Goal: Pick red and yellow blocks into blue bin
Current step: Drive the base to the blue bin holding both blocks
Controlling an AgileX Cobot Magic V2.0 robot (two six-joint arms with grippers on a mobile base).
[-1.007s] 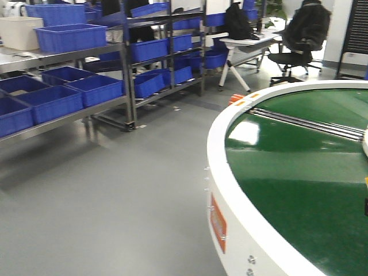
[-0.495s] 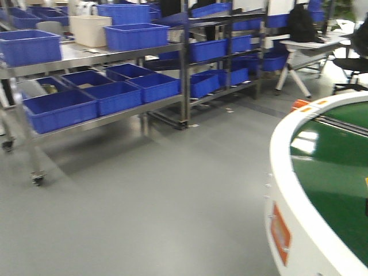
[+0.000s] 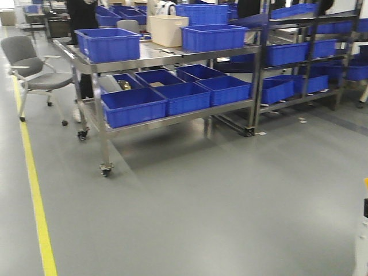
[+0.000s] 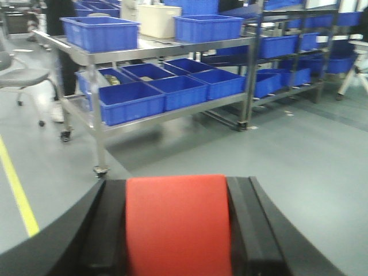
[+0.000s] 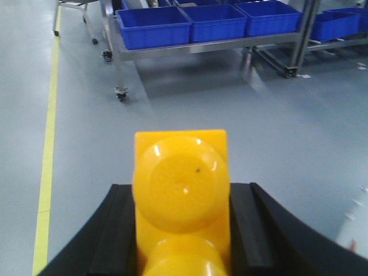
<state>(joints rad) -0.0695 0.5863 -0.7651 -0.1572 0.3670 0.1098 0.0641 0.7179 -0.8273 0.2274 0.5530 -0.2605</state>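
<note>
In the left wrist view a plain red block (image 4: 176, 224) sits clamped between black fingers (image 4: 108, 230), so my left gripper (image 4: 176, 192) is shut on it. Seen from the right wrist, the yellow studded brick (image 5: 181, 184) is held between black fingers (image 5: 248, 230), with my right gripper (image 5: 181, 198) shut on it. Both are held over grey floor. Several blue bins (image 3: 133, 104) stand on a wheeled steel cart (image 3: 167, 57) ahead, on its top (image 3: 109, 43) and its lower shelf. I cannot tell which of them is the blue bin of the task.
A cream tub (image 3: 167, 30) stands on the cart's top. A grey office chair (image 3: 31, 66) and a yellow floor line (image 3: 34, 195) are at the left. A person (image 3: 80, 17) stands behind the cart. Racks of blue crates (image 3: 305, 52) fill the right.
The front view has swung left. The round green-topped table has gone out of view at the right, and the cart of blue bins has come to the middle.
</note>
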